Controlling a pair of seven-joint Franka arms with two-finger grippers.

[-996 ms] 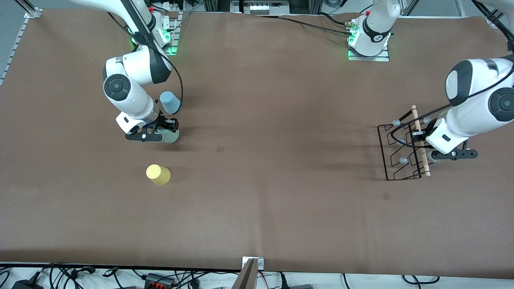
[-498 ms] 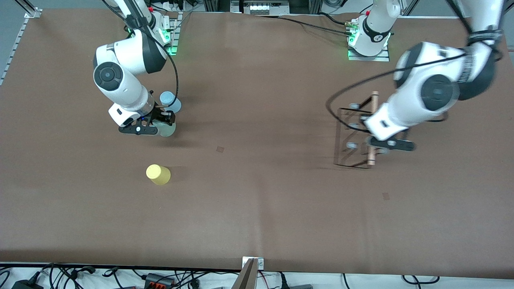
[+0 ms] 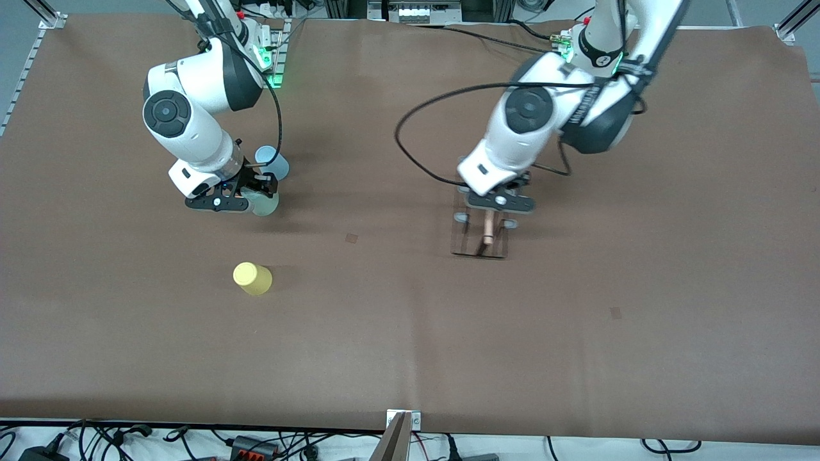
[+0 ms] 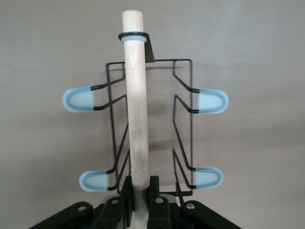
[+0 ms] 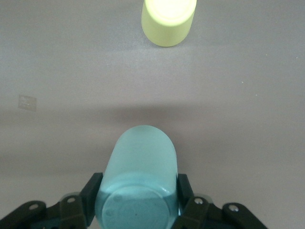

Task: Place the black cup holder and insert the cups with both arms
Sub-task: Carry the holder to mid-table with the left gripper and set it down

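Observation:
My left gripper [image 3: 496, 203] is shut on the wooden handle [image 4: 137, 119] of the black cup holder [image 3: 479, 240] and holds it over the middle of the table. Its pale blue pegs [image 4: 78, 100] stick out on both sides of the handle in the left wrist view, where the gripper [image 4: 139, 185] clamps the rod. My right gripper [image 3: 256, 196] is shut on the pale green cup [image 3: 266, 205], well above the table. In the right wrist view the gripper [image 5: 138, 193] grips the cup [image 5: 141, 171] from both sides. The light blue cup [image 3: 273, 161] stands beside it. The yellow cup [image 3: 252, 278] stands nearer the camera and also shows in the right wrist view [image 5: 168, 19].
The brown table [image 3: 410, 346] has two small dark marks [image 3: 352, 237] [image 3: 615, 312]. Cables and plugs lie along its near edge. The arm bases stand at the back edge.
The left arm swung the cup holder from its own end of the table to over the middle. The right gripper, holding the pale green cup, rose and shifted slightly toward its base.

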